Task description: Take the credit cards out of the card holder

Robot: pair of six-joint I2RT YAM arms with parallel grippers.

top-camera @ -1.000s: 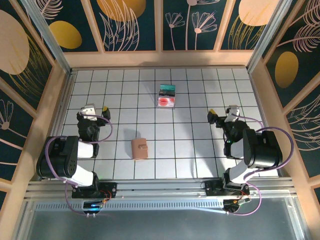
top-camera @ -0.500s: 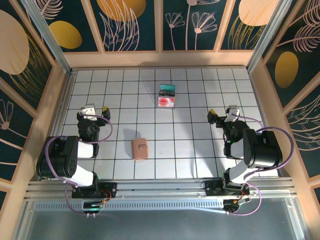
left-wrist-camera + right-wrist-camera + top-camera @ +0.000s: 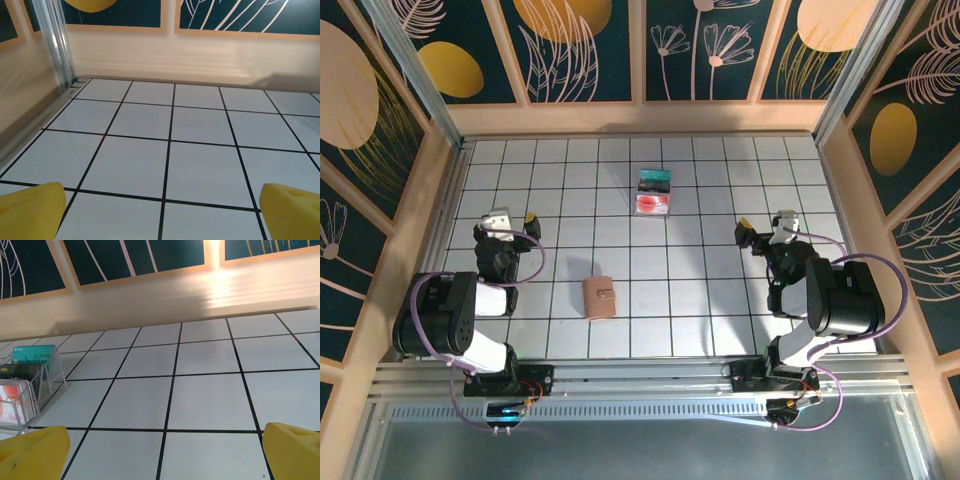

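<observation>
The card holder (image 3: 601, 297), a tan leather wallet with a small strap tab, lies folded shut near the table's middle front. A teal credit card (image 3: 655, 179) and a pale card with red on it (image 3: 653, 204) stand in a clear acrylic rack (image 3: 666, 192) farther back. In the right wrist view the teal card (image 3: 31, 356) and pale card (image 3: 12, 401) sit at the left edge with a dark card between them. My left gripper (image 3: 513, 219) (image 3: 162, 212) hangs open, left of the wallet. My right gripper (image 3: 765, 227) (image 3: 165, 452) is open too, at the right, with nothing between its fingers.
A white tabletop with a black grid (image 3: 710, 290) is boxed in by low wooden walls (image 3: 640, 118) at the back and sides. Aluminium posts (image 3: 55, 45) stand at the back corners. Bare tiles lie in front of both grippers.
</observation>
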